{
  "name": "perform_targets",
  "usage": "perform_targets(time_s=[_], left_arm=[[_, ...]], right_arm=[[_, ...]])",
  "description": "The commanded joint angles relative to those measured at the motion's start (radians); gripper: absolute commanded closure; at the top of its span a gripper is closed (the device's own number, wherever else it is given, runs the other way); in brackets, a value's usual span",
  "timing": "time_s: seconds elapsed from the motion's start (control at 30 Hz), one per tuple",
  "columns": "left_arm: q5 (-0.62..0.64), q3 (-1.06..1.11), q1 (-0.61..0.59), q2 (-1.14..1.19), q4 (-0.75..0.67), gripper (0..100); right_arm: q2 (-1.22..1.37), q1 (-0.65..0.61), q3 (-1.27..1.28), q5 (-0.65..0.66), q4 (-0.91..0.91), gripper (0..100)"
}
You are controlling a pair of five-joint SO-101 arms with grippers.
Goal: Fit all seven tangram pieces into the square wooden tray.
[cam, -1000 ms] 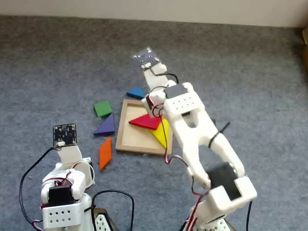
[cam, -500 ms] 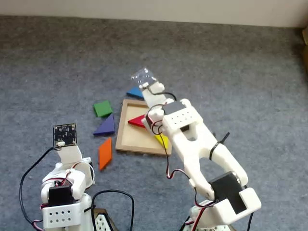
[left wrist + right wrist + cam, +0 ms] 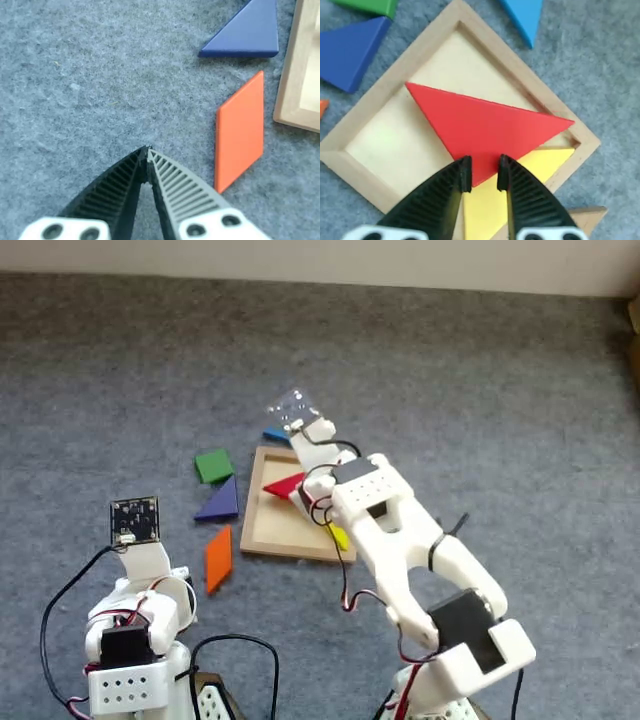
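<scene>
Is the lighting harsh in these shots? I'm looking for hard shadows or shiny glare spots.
High view: soft, even light, with no hard-edged shadows on the grey carpet. Right wrist view: the red triangle looks matte with no glare spot, and the wooden tray has one faintly paler patch on its floor. Left wrist view: the orange piece is evenly lit.

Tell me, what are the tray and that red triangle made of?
Tray: looks like pale, unpainted wood, judging by its tan colour and framed rim. Red triangle: probably painted wood, since it is smooth and matte with a thick, crisp edge, though plastic is possible.
</scene>
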Motion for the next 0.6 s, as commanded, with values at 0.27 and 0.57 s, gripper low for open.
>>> perform_targets(time_s=[0.27, 0.57], left_arm=[[-0.002, 0.022, 0.012, -0.001, 0.003, 99], [-0.002, 0.022, 0.012, -0.001, 0.003, 99]], right_arm=[[0.024, -0.050, -0.085, -0.011, -0.004, 90.1], [-0.053, -0.007, -0.087, -0.011, -0.005, 90.1]])
